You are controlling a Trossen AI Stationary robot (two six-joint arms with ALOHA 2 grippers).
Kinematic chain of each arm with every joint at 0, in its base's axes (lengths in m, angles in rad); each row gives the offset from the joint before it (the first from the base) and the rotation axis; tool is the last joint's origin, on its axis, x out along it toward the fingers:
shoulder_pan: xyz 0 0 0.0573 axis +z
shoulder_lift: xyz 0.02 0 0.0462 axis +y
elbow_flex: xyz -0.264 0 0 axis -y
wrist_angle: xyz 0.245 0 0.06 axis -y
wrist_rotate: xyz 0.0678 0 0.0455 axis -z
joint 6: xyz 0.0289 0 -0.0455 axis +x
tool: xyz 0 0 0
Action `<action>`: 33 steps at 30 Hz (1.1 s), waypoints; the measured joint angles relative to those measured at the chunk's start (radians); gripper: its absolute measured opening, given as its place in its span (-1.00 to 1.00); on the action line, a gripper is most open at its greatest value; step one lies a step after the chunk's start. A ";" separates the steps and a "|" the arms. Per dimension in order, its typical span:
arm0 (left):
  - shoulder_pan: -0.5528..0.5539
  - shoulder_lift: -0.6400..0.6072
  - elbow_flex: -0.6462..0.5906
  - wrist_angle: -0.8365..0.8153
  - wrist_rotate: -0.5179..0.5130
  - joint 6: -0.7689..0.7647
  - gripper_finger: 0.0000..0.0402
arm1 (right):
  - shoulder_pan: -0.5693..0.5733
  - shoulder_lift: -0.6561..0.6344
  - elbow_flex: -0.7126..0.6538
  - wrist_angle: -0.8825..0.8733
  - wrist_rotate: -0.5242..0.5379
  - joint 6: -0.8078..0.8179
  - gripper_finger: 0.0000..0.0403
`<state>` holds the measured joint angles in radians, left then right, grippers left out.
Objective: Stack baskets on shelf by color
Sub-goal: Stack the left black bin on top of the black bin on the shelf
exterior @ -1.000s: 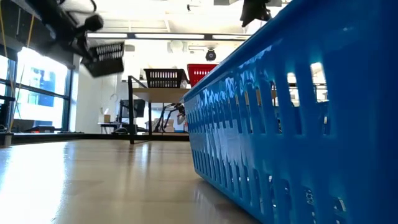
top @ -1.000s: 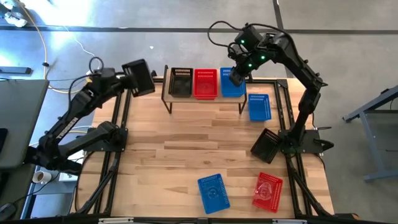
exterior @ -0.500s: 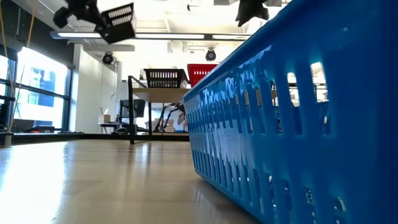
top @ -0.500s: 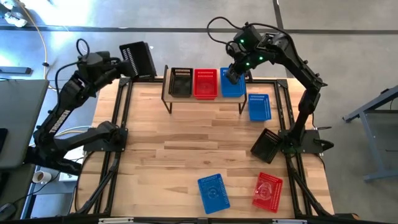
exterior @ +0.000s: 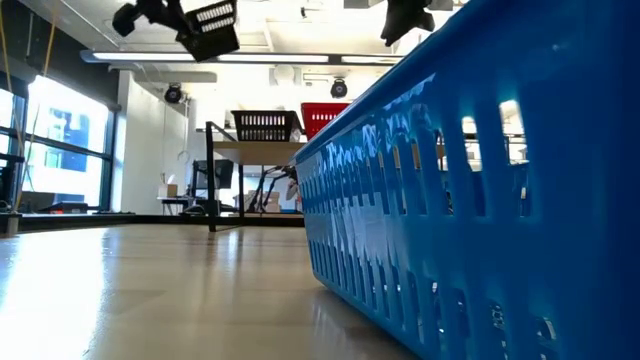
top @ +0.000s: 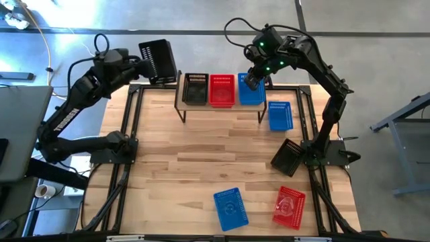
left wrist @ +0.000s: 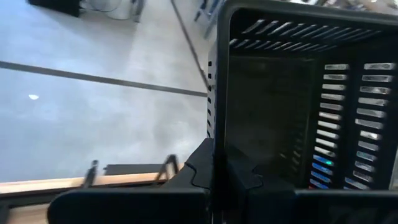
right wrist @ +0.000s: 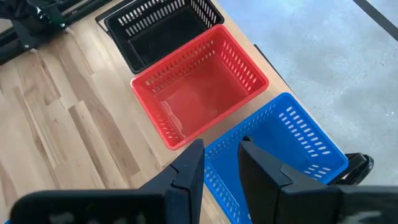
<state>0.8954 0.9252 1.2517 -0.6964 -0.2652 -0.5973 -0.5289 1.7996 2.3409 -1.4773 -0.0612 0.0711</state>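
Left gripper [top: 142, 64], clamped on a black basket [top: 157, 60], carries it high toward the shelf's [top: 222, 105] black basket [top: 195, 89]; next, lower it inside. Right gripper [top: 253, 82], fingers apart, hovers over the blue basket [top: 250, 94].

high view: overhead, straight down on the light wooden bench [top: 201, 154].
low view: bench height, pressed against a blue perforated plastic basket [exterior: 480, 200].
wrist views: close, looking past each gripper.
shared: low wooden-topped shelf [top: 222, 107].
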 joint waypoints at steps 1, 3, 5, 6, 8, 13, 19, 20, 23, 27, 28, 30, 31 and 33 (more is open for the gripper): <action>-0.012 0.003 0.006 -0.001 -0.003 -0.003 -1.00 | 0.000 0.000 0.000 0.000 0.000 0.000 -0.58; -0.039 0.005 0.014 0.000 -0.010 -0.024 -1.00 | 0.000 0.000 0.000 0.000 0.000 0.000 -0.58; -0.072 0.007 0.017 0.008 -0.037 -0.047 -1.00 | 0.000 0.000 0.000 0.000 0.000 -0.002 -0.58; -0.090 0.008 0.017 0.008 -0.055 -0.057 -1.00 | -0.001 0.000 0.000 0.000 -0.001 -0.007 -0.58; -0.126 0.018 0.017 0.006 -0.099 -0.080 -1.00 | -0.001 0.000 0.000 0.000 -0.001 -0.018 -0.58; -0.223 0.054 0.017 0.006 -0.148 -0.133 -1.00 | -0.001 0.000 0.000 0.000 -0.004 -0.053 -0.58; -0.325 0.131 0.017 0.019 -0.219 -0.185 -1.00 | -0.001 0.000 0.000 0.000 -0.007 -0.097 -0.58; -0.333 0.145 0.017 0.024 -0.222 -0.189 -1.00 | -0.002 0.000 0.000 0.000 -0.007 -0.101 -0.58; -0.341 0.192 0.017 0.058 -0.215 -0.189 -1.00 | -0.002 0.000 0.000 -0.001 -0.007 -0.106 -0.58; -0.329 0.262 0.041 0.081 -0.188 -0.183 -1.00 | -0.002 0.000 0.000 -0.020 -0.007 -0.124 -0.58; -0.322 0.281 0.058 0.071 -0.186 -0.170 -1.00 | -0.002 0.000 0.000 -0.026 -0.007 -0.124 -0.58; -0.300 0.314 0.101 0.027 -0.184 -0.150 -1.00 | -0.002 0.000 0.000 -0.034 -0.007 -0.127 -0.58; -0.288 0.331 0.127 0.009 -0.181 -0.150 -1.00 | -0.002 0.000 0.000 -0.036 -0.007 -0.131 -0.58; -0.259 0.363 0.171 -0.030 -0.162 -0.145 -1.00 | -0.002 0.000 0.000 -0.041 -0.007 -0.132 -0.58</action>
<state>0.6364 1.2879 1.4223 -0.7268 -0.4277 -0.7425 -0.5304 1.7996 2.3409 -1.5185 -0.0681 -0.0608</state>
